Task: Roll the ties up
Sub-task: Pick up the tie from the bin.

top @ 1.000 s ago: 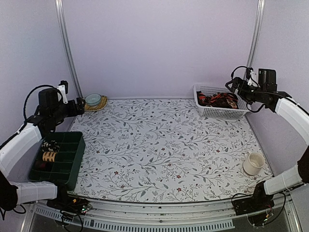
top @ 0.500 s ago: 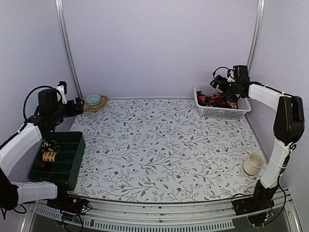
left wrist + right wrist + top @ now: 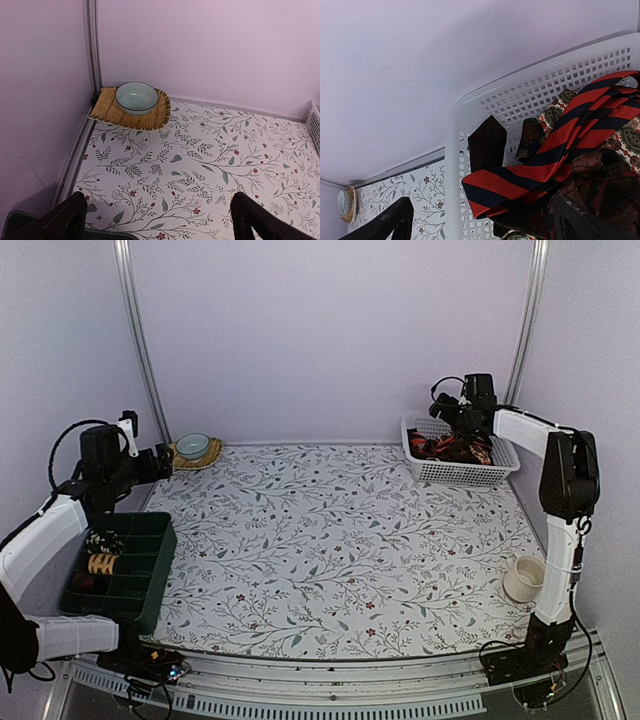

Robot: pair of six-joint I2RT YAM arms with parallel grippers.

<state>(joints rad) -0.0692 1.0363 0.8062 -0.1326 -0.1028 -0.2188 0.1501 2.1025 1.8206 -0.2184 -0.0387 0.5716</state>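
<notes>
Several loose ties (image 3: 450, 448) lie heaped in a white mesh basket (image 3: 462, 473) at the back right. In the right wrist view a red tie with black diagonal stripes (image 3: 545, 160) drapes over the heap, beside a dark brown tie tip (image 3: 487, 142) and brown-patterned fabric (image 3: 592, 162). My right gripper (image 3: 447, 418) (image 3: 481, 212) is open and empty, hovering over the basket's back left corner (image 3: 452, 150). My left gripper (image 3: 163, 462) (image 3: 157, 225) is open and empty above the table's left edge. Rolled ties, one tan (image 3: 103, 564) and one black-and-white (image 3: 103, 540), sit in a green divided tray (image 3: 150, 585).
A pale blue bowl (image 3: 193, 446) (image 3: 136, 96) stands on a woven mat (image 3: 107, 107) in the back left corner. A cream mug (image 3: 524, 578) stands at the right near the front. Purple walls close in the back and both sides.
My right arm has swung left from beside the right wall to above the basket's back left corner. The left arm has barely moved.
</notes>
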